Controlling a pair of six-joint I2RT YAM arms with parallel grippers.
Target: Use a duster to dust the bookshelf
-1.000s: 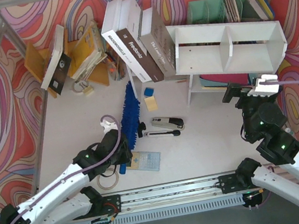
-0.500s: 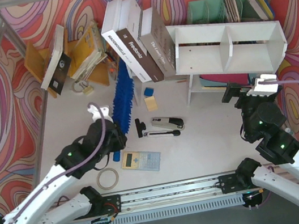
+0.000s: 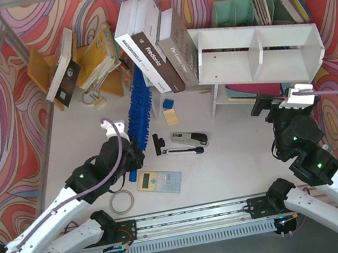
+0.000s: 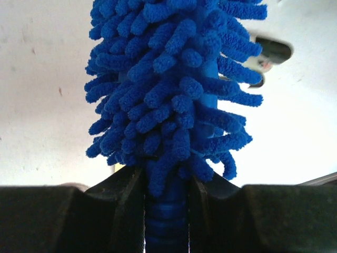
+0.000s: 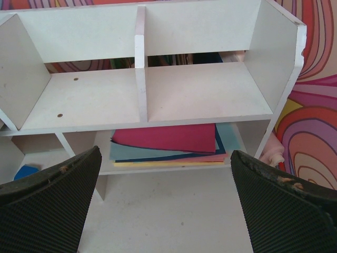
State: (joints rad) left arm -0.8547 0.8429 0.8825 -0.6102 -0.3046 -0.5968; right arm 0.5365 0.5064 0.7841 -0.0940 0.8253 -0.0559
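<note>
Left pincer (image 4: 167,182) grips my fluffy royal-blue microfibre duster (image 4: 168,79); the white board bookshelf (image 5: 205,89) holds flat coloured sheets (image 5: 163,138) on its lower level.

duster (image 4: 174,105) tip cut off at top, bookshelf (image 5: 200,89) left end cropped

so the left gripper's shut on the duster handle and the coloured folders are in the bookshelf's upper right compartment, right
No: the coloured folders lie on the bookshelf's lower level, per the right wrist view. The left gripper does clamp the duster handle.
</note>
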